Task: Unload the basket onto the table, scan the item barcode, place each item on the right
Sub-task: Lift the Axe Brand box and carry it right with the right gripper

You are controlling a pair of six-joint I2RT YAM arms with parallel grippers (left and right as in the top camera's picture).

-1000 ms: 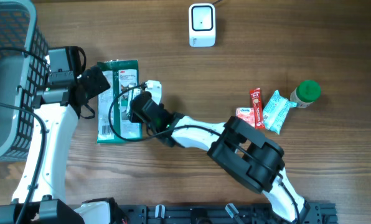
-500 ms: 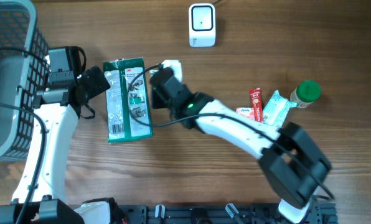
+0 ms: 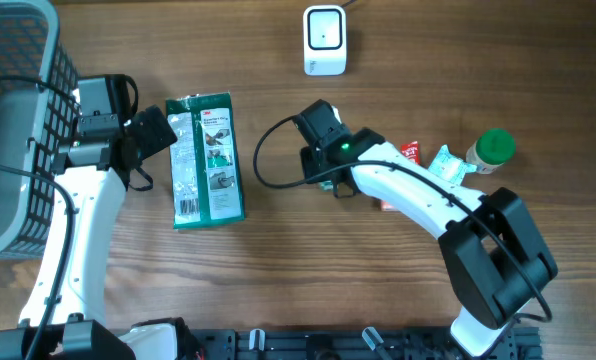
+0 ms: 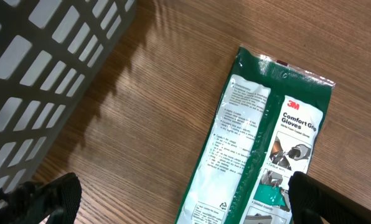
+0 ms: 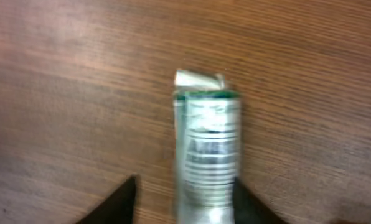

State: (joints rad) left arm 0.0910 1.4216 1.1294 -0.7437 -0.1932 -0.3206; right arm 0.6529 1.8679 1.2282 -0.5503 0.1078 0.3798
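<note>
The green packet (image 4: pixel 260 155) reads "3M" and "Comfort Grip Gloves" on its front.

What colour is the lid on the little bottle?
Green. The lid shows best in the overhead view.

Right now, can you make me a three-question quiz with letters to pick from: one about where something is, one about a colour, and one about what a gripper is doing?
1. Where is the flat green plastic glove packet? A) inside the grey basket B) flat on the wooden table C) on the white scanner
2. What colour is the small bottle's round cap? A) red B) blue C) green
3. What is the left gripper doing? A) open, holding nothing B) squeezing the packet C) gripping the basket
Answers: 1 B, it lies flat on the wood. 2 C, the cap looks green from overhead. 3 A, its fingers stand wide apart, touching nothing.
</note>
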